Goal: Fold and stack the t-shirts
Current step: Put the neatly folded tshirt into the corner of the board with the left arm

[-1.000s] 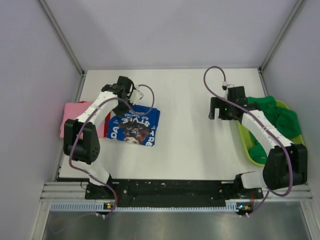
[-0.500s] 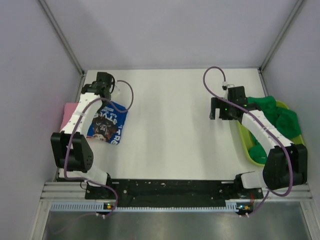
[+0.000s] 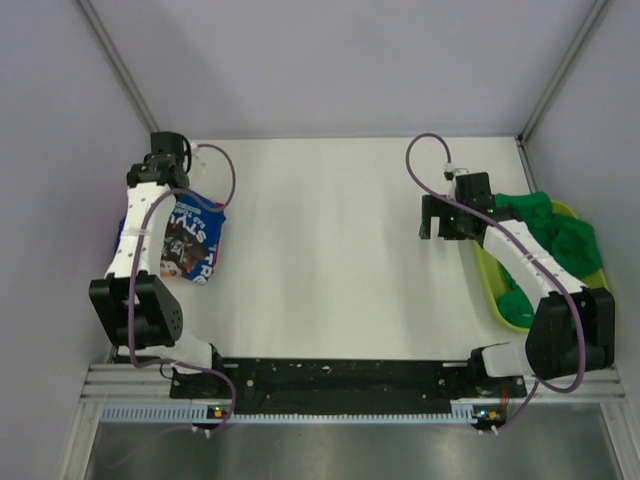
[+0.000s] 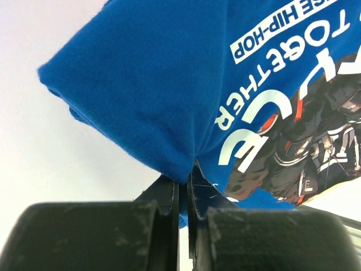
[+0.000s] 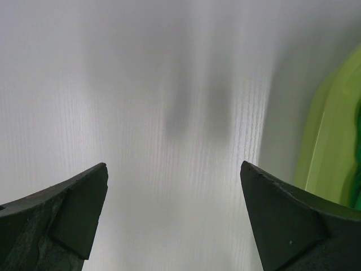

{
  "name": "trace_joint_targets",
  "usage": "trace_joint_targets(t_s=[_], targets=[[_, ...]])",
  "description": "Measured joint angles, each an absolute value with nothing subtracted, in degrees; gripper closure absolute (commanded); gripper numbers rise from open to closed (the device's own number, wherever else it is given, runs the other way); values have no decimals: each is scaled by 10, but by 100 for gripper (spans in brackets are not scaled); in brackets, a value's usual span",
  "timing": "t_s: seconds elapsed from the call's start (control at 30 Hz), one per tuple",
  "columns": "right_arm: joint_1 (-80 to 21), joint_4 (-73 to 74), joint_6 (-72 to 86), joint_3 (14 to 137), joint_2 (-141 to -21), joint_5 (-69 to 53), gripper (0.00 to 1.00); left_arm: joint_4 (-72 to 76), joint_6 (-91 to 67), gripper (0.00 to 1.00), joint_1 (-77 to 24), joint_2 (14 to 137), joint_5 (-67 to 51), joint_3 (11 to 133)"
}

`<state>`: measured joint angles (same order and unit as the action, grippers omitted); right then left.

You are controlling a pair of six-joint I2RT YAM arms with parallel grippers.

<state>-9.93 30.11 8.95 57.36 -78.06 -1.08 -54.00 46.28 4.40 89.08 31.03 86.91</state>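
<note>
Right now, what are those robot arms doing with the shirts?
The left arm's fingers are pinched shut on a blue t-shirt with white lettering, holding it at the left edge of the table. The right arm's fingers are wide open over bare table, beside a lime-green basket with green t-shirts in it.

A white tabletop point(image 3: 340, 250) sat enclosed by pale grey walls point(image 3: 350, 60). A lime-green plastic basket point(image 5: 333, 135) stood at its right edge, and a slotted metal rail point(image 3: 340, 412) ran along the near side.
</note>
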Motion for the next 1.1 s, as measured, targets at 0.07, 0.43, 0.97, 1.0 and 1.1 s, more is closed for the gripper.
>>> trace_joint_targets(t_s=[0.07,0.43,0.97,1.0,1.1], targets=[[-99,301,89,574,-781,-10,1,-536,465,100,60,891,301,871],[-99,301,85,574,-781,5,1,-498,436,100,183,998,257,898],[-99,302,85,574,-781,6,1,-457,400,15,209,1039,217,854],[-99,302,85,574,-781,6,1,-458,397,33,192,1027,205,854],[-99,302,85,574,-781,6,1,-457,381,49,137,992,155,854]])
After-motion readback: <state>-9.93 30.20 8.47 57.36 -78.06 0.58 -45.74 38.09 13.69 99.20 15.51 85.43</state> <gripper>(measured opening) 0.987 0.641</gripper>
